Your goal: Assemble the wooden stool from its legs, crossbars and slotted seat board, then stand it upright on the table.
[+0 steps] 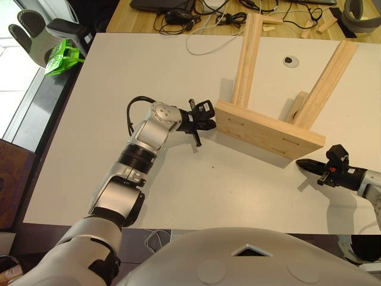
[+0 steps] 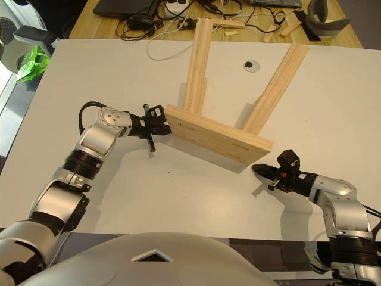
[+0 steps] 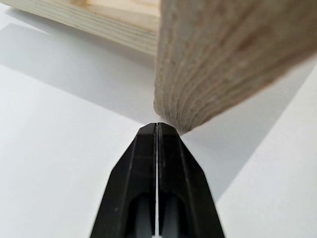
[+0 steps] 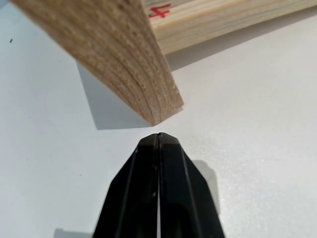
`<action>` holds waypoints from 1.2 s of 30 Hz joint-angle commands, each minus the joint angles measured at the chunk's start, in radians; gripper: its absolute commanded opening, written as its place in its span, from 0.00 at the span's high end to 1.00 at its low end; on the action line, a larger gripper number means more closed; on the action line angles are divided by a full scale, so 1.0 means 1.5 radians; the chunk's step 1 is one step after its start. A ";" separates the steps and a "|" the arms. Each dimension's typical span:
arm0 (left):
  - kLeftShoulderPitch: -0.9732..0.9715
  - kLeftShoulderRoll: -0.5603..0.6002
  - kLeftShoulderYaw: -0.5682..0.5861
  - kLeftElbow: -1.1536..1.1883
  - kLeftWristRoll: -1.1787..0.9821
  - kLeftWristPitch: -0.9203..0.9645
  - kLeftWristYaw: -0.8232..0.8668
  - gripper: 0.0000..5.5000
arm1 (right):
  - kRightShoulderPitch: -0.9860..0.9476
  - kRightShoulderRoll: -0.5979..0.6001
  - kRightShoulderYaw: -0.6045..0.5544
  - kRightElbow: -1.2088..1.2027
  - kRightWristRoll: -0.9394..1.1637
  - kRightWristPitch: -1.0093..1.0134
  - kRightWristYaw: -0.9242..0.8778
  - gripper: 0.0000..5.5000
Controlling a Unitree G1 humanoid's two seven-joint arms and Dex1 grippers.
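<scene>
The wooden stool lies tipped on the white table, its slotted seat board [image 1: 268, 128] standing on edge. Two legs [image 1: 247, 59] [image 1: 324, 86] point away from me, and a short crossbar [image 1: 296, 107] shows between them. My left gripper [image 1: 211, 123] is shut, its tip against the board's left corner [image 3: 223, 54]; the left wrist view has the closed fingertips [image 3: 148, 136] right under that corner. My right gripper [image 1: 299, 162] is shut too, just short of the board's right corner [image 4: 119, 54], with a small gap between them.
A round cable grommet [image 1: 290, 61] sits in the table between the stool's legs. A wooden desk at the back carries cables, a mouse [image 1: 177, 16] and loose wood scraps [image 1: 326, 24]. A green bag [image 1: 62, 56] lies off the table's left edge. Bare table stretches in front.
</scene>
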 commanded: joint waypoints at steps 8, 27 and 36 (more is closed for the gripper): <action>0.013 -0.001 -0.001 -0.046 -0.018 0.024 -0.029 0.99 | -0.020 0.002 0.036 0.005 -0.015 0.024 0.001 1.00; 0.030 0.005 0.011 -0.103 -0.060 0.066 -0.071 0.99 | -0.022 0.014 0.002 -0.071 0.066 0.095 0.017 1.00; 0.059 0.019 0.053 -0.202 -0.121 0.147 -0.084 0.99 | -0.018 0.007 -0.038 -0.153 0.129 0.171 0.021 1.00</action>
